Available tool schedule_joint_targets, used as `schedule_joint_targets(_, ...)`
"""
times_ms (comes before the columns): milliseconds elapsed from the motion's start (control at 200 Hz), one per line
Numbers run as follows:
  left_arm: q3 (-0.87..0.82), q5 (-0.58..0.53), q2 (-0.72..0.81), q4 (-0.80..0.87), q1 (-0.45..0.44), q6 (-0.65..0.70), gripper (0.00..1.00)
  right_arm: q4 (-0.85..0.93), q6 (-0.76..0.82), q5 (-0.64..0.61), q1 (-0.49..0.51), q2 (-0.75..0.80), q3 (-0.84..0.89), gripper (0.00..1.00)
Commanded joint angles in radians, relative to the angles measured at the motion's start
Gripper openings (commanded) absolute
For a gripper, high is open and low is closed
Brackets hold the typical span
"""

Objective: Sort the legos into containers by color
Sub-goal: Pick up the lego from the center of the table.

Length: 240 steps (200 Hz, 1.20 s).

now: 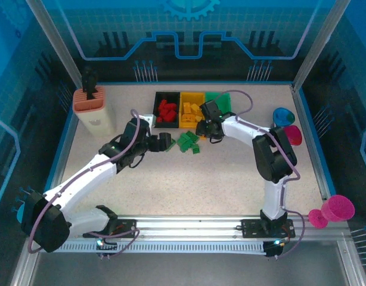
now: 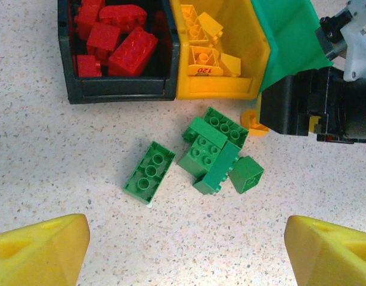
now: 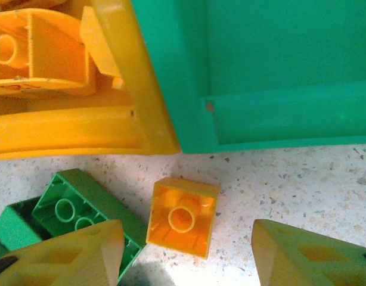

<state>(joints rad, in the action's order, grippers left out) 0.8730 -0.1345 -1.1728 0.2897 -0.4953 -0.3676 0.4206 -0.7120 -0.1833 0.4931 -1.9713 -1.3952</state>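
Three bins stand in a row at the back: black (image 1: 166, 109) with red legos (image 2: 118, 38), yellow (image 1: 191, 109) with yellow legos (image 2: 204, 56), and green (image 1: 219, 100). Several green legos (image 2: 214, 154) lie loose on the table in front of them, one (image 2: 149, 171) apart to the left. My left gripper (image 2: 186, 250) hovers open just short of this pile, with bare table between its fingers. An orange lego (image 3: 183, 216) lies upside down below the seam between the yellow and green bins. My right gripper (image 3: 186, 256) is open and straddles it, a gap on each side.
A salmon-pink slotted holder (image 1: 91, 106) stands at the back left. Blue (image 1: 284, 116) and magenta (image 1: 292, 135) cups sit at the right, and another magenta cup (image 1: 338, 210) hangs off the near right corner. A metal rail (image 1: 189, 225) runs along the near edge.
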Motion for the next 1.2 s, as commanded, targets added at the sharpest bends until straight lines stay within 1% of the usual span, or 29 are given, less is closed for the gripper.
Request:
schedule_joint_targets(0, -0.020, -0.024, 0.028, 0.014, -0.002, -0.015, 0.86, 0.039, -0.036, -0.044, 0.025, -0.041, -0.041, 0.57)
schedule_joint_targets(260, -0.030, -0.028, 0.042, 0.017, -0.001, -0.011, 0.85, 0.027, -0.071, -0.067, 0.031, -0.088, -0.047, 0.53)
schedule_joint_targets(400, -0.043, -0.037, 0.044, 0.003, 0.000, -0.010, 0.85, 0.030, -0.073, -0.109, 0.028, -0.081, -0.019, 0.50)
schedule_joint_targets(780, -0.028, -0.043, 0.032, 0.005, 0.000, -0.007, 0.85, 0.023, -0.070, -0.119, 0.013, -0.036, 0.069, 0.47)
schedule_joint_targets(1041, -0.029, -0.057, 0.030, 0.011, -0.001, -0.004, 0.84, 0.018, -0.054, -0.114, 0.012, -0.003, 0.098, 0.37)
schedule_joint_targets(1196, -0.035, -0.059, 0.031, 0.008, -0.001, -0.003, 0.84, 0.020, -0.046, -0.114, 0.013, 0.026, 0.115, 0.33)
